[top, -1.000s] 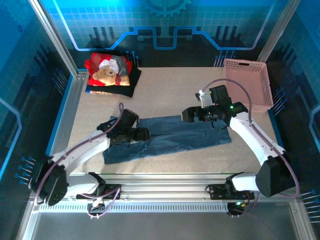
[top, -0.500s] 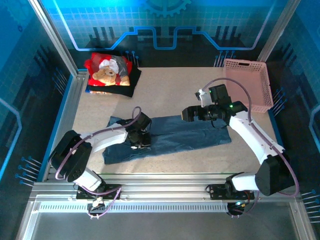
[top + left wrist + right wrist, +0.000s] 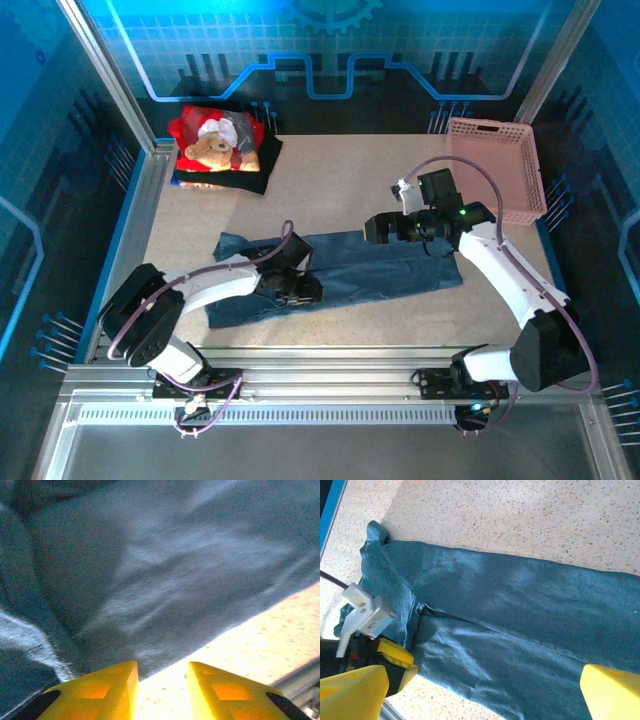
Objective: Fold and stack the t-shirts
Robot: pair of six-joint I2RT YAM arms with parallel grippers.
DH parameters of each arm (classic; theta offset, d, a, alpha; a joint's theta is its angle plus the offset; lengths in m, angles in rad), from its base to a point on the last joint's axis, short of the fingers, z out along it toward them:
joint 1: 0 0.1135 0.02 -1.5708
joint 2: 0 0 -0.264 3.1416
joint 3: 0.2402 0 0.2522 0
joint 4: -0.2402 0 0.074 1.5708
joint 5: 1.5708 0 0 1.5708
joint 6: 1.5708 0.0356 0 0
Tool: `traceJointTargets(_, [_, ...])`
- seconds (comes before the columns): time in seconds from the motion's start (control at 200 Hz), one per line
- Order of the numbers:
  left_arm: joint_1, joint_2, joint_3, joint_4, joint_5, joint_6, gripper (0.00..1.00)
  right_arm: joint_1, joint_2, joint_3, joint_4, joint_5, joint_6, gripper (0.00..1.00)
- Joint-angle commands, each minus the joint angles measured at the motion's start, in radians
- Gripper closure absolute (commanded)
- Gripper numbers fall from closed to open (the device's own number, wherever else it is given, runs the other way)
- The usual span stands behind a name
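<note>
Top view: the slate-blue shirt (image 3: 375, 265) lies as a long band across the table's (image 3: 330, 190) middle, running from the left arm towards the right arm. The red shirt (image 3: 215, 140) with the bear print sits on the black shirt (image 3: 228, 182) at the far left corner. A pink basket (image 3: 495, 170) stands at the far right.
Left wrist view: close on the slate-blue shirt (image 3: 165, 570), showing soft creases, a hem at the lower left, and its near edge lying on the table (image 3: 270, 645).
Right wrist view: the slate-blue shirt (image 3: 520, 610) shows a fold line along its length and a bunched far end. The left gripper (image 3: 395, 657) is at its near edge.
Surface: speckled beige top, with metal rails at the near and left edges.
Room: blue-lit walls with line graphics.
Left gripper (image 3: 162, 680): low at the shirt's near edge. Its yellow fingers (image 3: 100, 692) stand a narrow gap apart, with bare table showing between them and nothing held.
Right gripper (image 3: 482, 692): above the shirt's right part, its fingers (image 3: 612, 685) spread wide and holding nothing.
</note>
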Motion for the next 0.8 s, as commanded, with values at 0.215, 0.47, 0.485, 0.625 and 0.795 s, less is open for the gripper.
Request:
traceJointTargets(0.215, [0.232, -0.389, 0.050, -0.256, -0.167, -0.199, 0.22, -0.109, -0.056, 0.066, -0.134, 0.023, -0.039, 0.00])
traceJointTargets(0.47, [0.569, -0.423, 0.063, -0.505, -0.107, -0.157, 0.27, -0.286, 0.088, 0.089, -0.316, 0.037, -0.017, 0.02])
traceJointTargets(0.485, [0.569, -0.416, 0.055, -0.495, -0.100, -0.160, 0.29, -0.287, 0.100, 0.087, -0.319, 0.039, -0.015, 0.03])
traceJointTargets(0.625, [0.559, -0.332, -0.055, -0.341, -0.073, -0.233, 0.55, -0.288, 0.231, 0.024, -0.282, 0.071, 0.039, 0.38])
traceJointTargets(0.795, [0.513, -0.132, -0.058, -0.227, -0.130, -0.232, 0.71, -0.258, 0.362, -0.007, -0.234, 0.185, 0.109, 0.70])
